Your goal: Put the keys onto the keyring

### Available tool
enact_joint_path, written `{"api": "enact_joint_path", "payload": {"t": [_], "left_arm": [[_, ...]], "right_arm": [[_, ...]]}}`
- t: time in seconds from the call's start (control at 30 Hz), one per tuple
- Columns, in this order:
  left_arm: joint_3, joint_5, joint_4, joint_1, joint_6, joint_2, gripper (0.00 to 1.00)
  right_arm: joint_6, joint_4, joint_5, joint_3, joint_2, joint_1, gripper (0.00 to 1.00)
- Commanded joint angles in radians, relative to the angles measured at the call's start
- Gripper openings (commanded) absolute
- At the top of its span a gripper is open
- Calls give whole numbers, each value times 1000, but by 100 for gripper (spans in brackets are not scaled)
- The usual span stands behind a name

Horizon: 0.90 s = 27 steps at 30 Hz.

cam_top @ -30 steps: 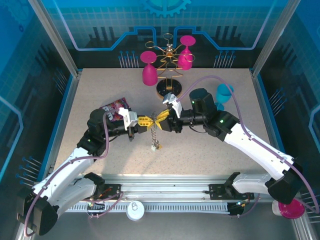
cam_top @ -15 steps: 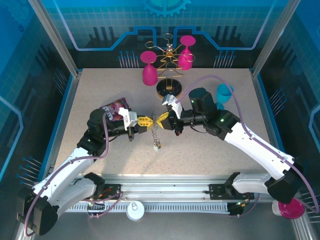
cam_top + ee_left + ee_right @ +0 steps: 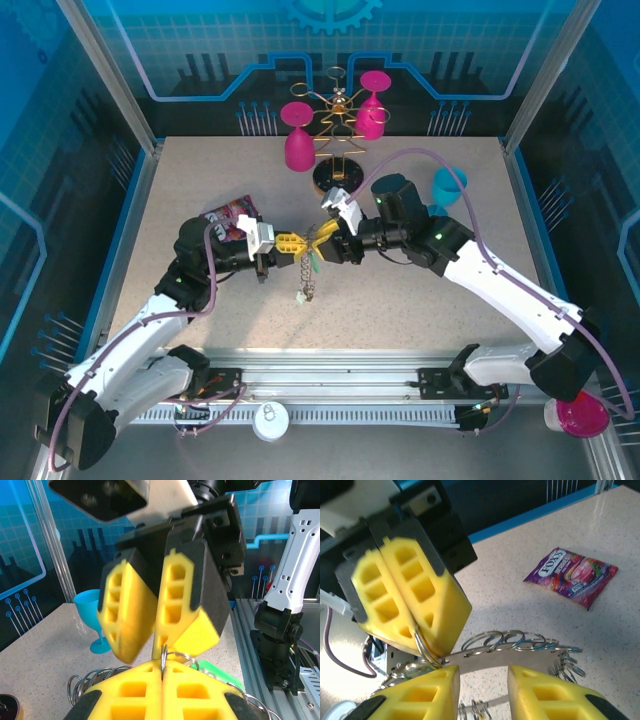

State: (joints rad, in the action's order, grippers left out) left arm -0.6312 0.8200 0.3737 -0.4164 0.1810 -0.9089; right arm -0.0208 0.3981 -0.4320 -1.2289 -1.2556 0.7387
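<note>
I am pinching my left gripper point(image 3: 288, 241) shut on one ring of the keyring point(image 3: 512, 641), its chain hanging down from that gripper in the air. My right gripper point(image 3: 320, 240) is facing the left gripper tip to tip, jaws apart, gripping nothing I can make out. A green key point(image 3: 313, 262) is dangling just below the right gripper's tips, so I judge the right one is nearer for threading.

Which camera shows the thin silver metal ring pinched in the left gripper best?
Right wrist: the thin silver metal ring pokes out, clearly outlined, below the shut yellow fingers of the left gripper. The left wrist view gives a short arc of it at the finger seam. In the top external view it is too small to pick out.
</note>
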Motion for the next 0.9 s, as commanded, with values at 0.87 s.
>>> {"api": "enact_joint_path", "payload": {"t": [0.87], "left_arm": [[-35,38,79,-5,-29,-2,0]], "right_arm": [[288,-43,-54,-43,-26,54,0]]}}
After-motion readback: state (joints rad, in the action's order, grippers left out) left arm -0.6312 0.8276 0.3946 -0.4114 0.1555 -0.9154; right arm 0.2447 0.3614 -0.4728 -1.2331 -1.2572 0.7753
